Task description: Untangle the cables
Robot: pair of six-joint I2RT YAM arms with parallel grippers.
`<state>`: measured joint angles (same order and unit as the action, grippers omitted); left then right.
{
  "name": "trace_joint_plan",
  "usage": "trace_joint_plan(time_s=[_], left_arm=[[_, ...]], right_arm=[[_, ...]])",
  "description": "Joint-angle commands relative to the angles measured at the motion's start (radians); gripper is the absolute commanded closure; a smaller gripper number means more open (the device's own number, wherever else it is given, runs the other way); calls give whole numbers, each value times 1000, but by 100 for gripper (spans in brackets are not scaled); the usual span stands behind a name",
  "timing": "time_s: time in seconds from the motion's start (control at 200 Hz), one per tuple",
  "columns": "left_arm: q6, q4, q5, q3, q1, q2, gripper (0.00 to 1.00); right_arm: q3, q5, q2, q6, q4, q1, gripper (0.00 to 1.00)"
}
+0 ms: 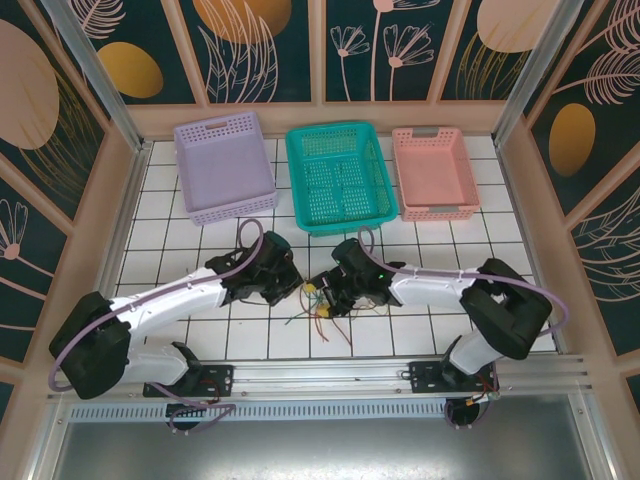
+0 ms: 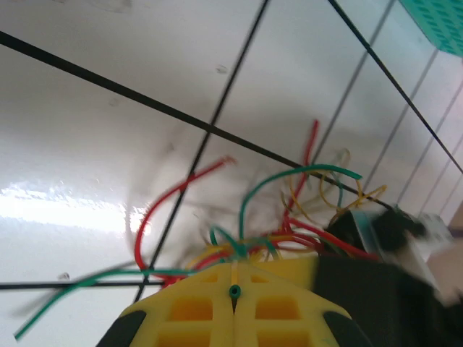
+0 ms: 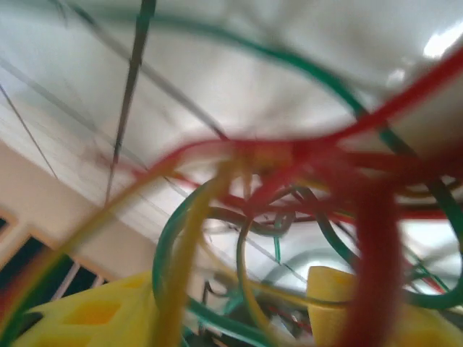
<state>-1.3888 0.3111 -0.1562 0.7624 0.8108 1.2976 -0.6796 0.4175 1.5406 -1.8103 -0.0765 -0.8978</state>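
The cables (image 1: 325, 312) bunch between both arms: left gripper (image 2: 233, 300) pinches them, right gripper (image 3: 239, 303) spread astride the tangle's opposite side.

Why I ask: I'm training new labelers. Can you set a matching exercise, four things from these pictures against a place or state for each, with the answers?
Things:
1. lilac basket
2. teal basket
3. pink basket
4. left hand

Place or state:
A. shut on the cables
B. right end of the far row
C. middle of the far row
D. left end of the far row

Pairs: 1-D, 2-C, 3-B, 4-A.
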Motion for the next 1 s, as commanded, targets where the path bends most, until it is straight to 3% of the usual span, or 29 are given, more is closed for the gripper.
trace_joint_plan(time_s=[0.0, 0.09, 0.515, 0.716, 0.896, 0.996], left_arm=[[128, 74, 38, 148, -5, -68, 100], [186, 152, 91, 239, -16, -84, 100], [300, 441, 363, 432, -44, -171, 100], [338, 505, 502, 525, -48, -203, 100], [384, 456, 514, 536, -48, -219, 100], [398, 505, 579, 591, -49, -201, 100]], right_arm=[[2, -94, 41, -42, 3, 31, 53], [17, -109, 56, -21, 40, 60, 59], [92, -125, -48, 188, 188, 311, 58], [126, -104, -86, 245, 220, 411, 54], [107, -100, -105, 297, 244, 456, 48], [83, -106, -108, 331, 274, 468, 45]])
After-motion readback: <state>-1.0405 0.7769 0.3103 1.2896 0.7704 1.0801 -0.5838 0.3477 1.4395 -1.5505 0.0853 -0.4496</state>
